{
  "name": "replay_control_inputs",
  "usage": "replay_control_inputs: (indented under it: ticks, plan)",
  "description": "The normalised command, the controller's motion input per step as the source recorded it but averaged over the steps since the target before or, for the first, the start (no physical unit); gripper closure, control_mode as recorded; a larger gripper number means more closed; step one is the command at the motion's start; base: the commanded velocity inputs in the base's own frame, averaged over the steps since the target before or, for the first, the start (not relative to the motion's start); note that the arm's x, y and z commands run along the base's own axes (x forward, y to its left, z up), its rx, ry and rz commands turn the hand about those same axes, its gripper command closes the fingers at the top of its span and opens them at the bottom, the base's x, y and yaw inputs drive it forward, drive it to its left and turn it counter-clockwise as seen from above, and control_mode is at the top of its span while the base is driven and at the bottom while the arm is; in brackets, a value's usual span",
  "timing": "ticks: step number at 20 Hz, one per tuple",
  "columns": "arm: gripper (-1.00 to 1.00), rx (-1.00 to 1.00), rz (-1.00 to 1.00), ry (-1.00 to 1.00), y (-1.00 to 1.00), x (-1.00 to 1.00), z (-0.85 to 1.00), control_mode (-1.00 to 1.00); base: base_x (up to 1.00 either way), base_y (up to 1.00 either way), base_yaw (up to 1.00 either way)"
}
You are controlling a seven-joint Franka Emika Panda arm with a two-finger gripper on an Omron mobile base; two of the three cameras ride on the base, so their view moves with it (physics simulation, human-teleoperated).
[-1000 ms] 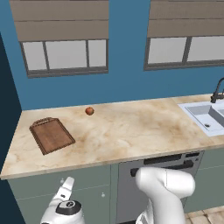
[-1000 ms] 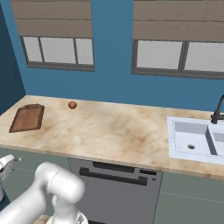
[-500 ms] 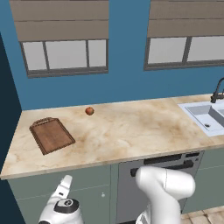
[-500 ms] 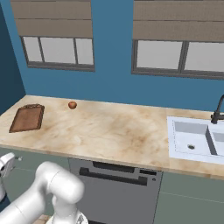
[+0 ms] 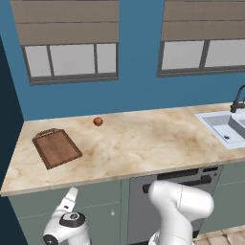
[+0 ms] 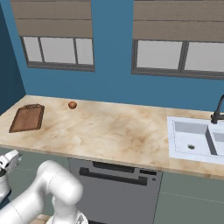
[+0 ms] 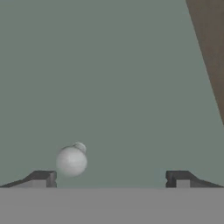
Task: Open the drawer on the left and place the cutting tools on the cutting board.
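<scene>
Claw (image 7: 109,179) spread wide, aimed square at drawer (image 7: 109,78) front w/ knob (image 7: 71,161) near one fingertip.

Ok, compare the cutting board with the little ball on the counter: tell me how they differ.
Shape: the board is flat and rectangular, the ball round.
Colour: the board is reddish-brown wood with a darker rim, the ball orange-red.
Size: the board is far larger than the ball.
Place: the board lies near the counter's left end, the ball farther back, close to the blue wall.
Both rest on the counter, apart from each other, with nothing on them.
</scene>
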Motion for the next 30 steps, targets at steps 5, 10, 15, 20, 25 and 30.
replay_control_inputs:
  ticks: [5, 10, 15, 20, 25, 30]
  plan:
    - [-1.0, 0.0, 0.0, -0.03, 0.21, 0.32, -0.32, -1.0, 0.0, 0.0, 0.0]
    - [-1.0, 0.0, 0.0, -0.05, 0.26, 0.33, -0.42, -1.0, 0.0, 0.0, 0.0]
    - [-1.0, 0.0, 0.0, -0.04, 0.23, 0.35, -0.45, -1.0, 0.0, 0.0, 0.0]
    - [-1.0, 0.0, 0.0, 0.0, 0.09, 0.37, -0.37, -1.0, 0.0, 0.0, 0.0]
    - [1.0, 0.0, 0.0, 0.01, 0.0, 0.37, -0.18, -1.0, 0.0, 0.0, 0.0]
    - [1.0, 0.0, 0.0, 0.1, 0.0, 0.31, -0.02, -1.0, 0.0, 0.0, 0.0]
